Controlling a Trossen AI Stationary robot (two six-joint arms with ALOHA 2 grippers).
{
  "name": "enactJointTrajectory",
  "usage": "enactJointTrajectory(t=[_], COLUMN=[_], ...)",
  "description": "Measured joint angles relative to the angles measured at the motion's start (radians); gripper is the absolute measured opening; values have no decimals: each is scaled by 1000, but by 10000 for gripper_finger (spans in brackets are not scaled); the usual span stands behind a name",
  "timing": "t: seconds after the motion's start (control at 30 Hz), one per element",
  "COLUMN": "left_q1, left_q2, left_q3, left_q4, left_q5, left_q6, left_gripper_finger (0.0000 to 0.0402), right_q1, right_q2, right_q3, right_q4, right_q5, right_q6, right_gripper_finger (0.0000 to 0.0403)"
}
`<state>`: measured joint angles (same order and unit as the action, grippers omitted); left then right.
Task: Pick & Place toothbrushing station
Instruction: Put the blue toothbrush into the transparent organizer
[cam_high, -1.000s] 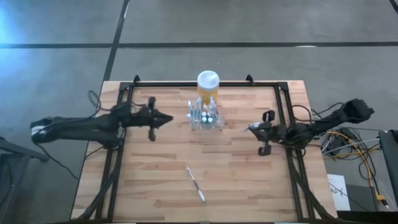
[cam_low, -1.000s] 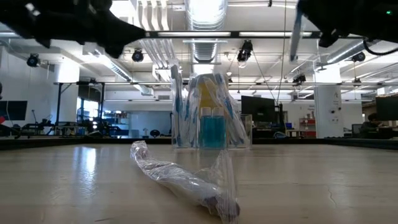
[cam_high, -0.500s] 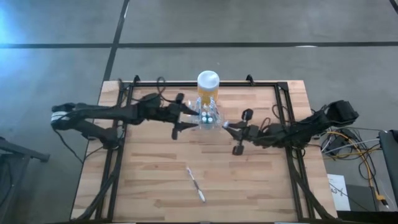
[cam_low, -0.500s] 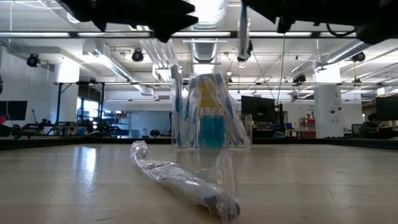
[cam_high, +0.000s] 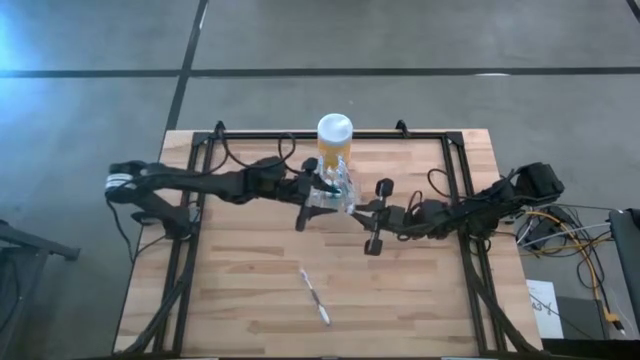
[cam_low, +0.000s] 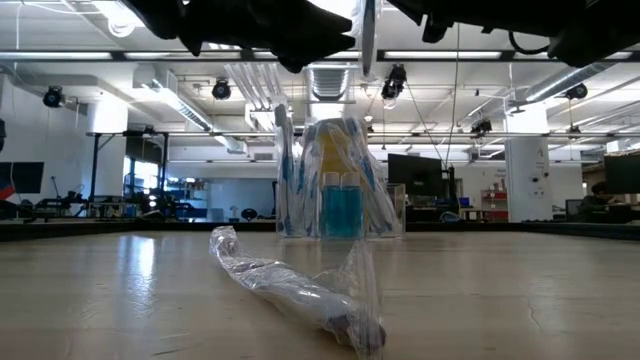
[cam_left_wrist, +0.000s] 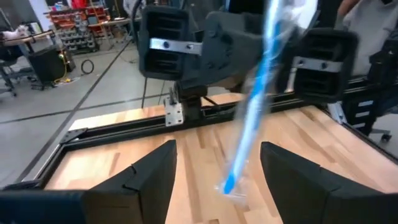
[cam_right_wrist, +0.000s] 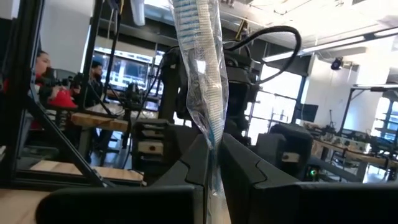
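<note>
- The right gripper is clamping a wrapped toothbrush upright, beside the clear toothbrushing station standing mid-table before the yellow jar.
- The left gripper, fingers spread, is facing it, probably for a handover; closing squarely on the brush seems wise.

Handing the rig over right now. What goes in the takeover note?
Left gripper: open, by the toothbrushing station, facing the wrapped toothbrush, gripping nothing.
Right gripper: shut on that toothbrush, held above the table.
Station: upright, in front of the yellow jar.
Done: one toothbrush in hand.
Left: station not gripped; second wrapped toothbrush lies loose near the front.
</note>
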<state>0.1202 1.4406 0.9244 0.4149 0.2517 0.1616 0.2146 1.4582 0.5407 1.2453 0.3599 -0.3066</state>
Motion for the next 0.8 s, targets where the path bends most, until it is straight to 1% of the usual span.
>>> enactJointTrajectory(t=[0.17,0.5,0.6,0.7,0.8], left_q1=[-19,-33,-33,-33,-33], left_q2=[22,77,90,92,92], left_q3=[12,63,75,87,89], left_q4=[52,50,47,51,51], left_q5=[12,43,42,39,39], left_q6=[2,28,28,28,47], left_gripper_finger=[237,234,231,219,186], right_q1=[-2,-10,-10,-10,-11], right_q2=[0,2,28,53,59], right_q3=[-3,-2,5,17,27], right_q4=[-2,0,11,26,28], right_q5=[-2,5,5,5,5], right_q6=[4,17,22,13,2], right_gripper_finger=[20,20,20,20,20])
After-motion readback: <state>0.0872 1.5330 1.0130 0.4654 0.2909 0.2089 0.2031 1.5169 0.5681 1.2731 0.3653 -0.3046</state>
